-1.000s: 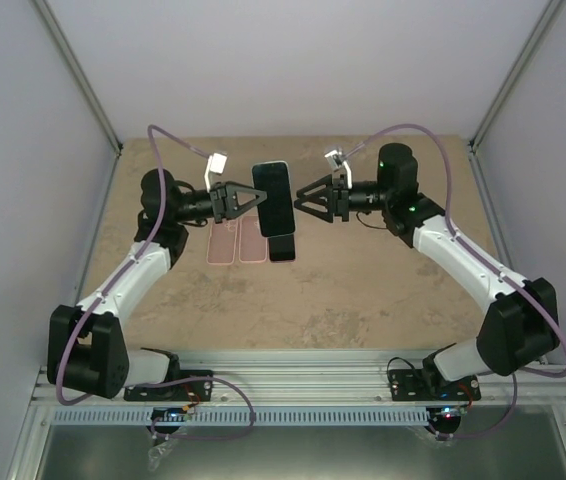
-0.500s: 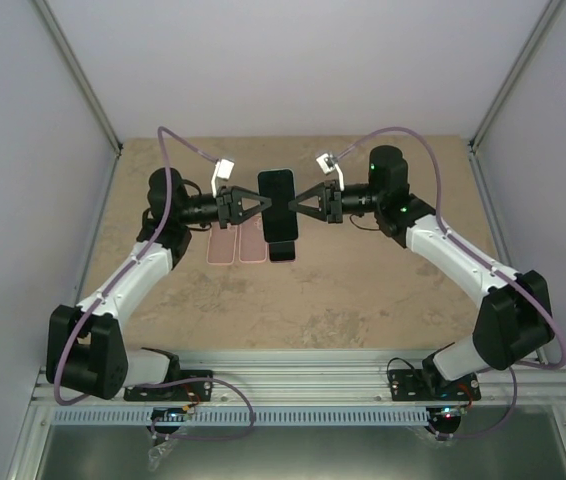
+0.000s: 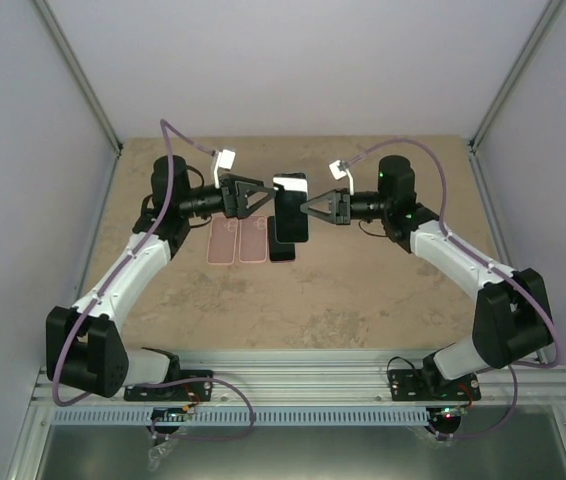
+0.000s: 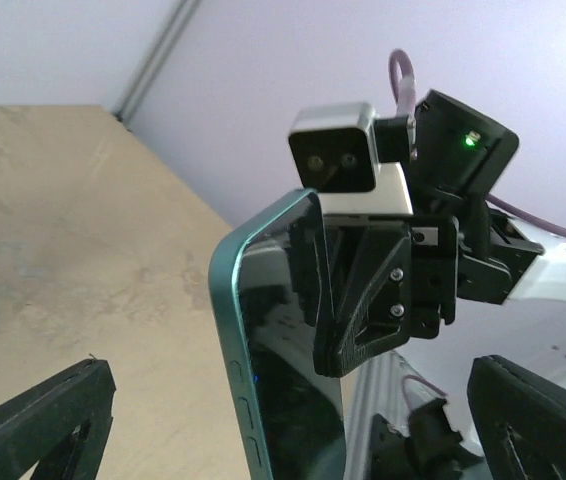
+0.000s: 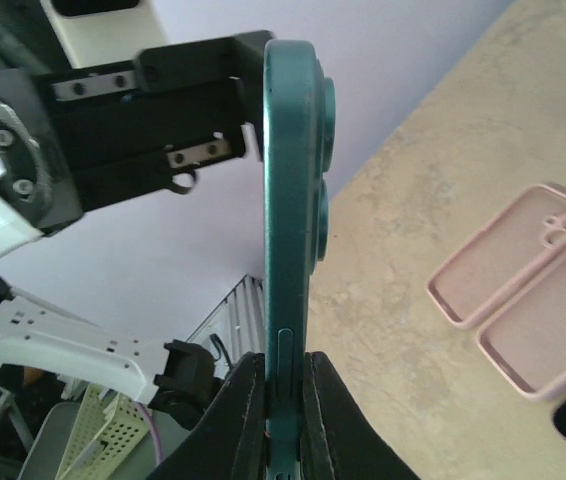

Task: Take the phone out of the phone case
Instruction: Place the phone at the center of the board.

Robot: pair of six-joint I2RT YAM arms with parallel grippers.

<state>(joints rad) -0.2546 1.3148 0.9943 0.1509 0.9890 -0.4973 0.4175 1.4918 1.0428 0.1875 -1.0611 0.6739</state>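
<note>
The phone (image 3: 291, 215), dark-screened, teal and without a case (image 5: 288, 180), hangs upright in the air above the middle of the table. My right gripper (image 3: 309, 207) is shut on its right edge; in the right wrist view the gripper (image 5: 285, 420) pinches the bare phone's side from both faces. My left gripper (image 3: 266, 200) stands open just left of the phone, without touching it. In the left wrist view the phone (image 4: 273, 360) stands between my spread left fingers (image 4: 43, 425), with the right gripper's fingers (image 4: 363, 300) clamped on its far side.
Two empty pink cases (image 3: 223, 242) (image 3: 253, 240) lie open side up on the tan table under the phone, also seen in the right wrist view (image 5: 513, 250). A dark phone (image 3: 283, 251) lies flat beside them. Grey walls close in both sides.
The left gripper held the phone and has now opened and let go. The right gripper came in and shut on the phone's other edge. The phone has shifted slightly right.
</note>
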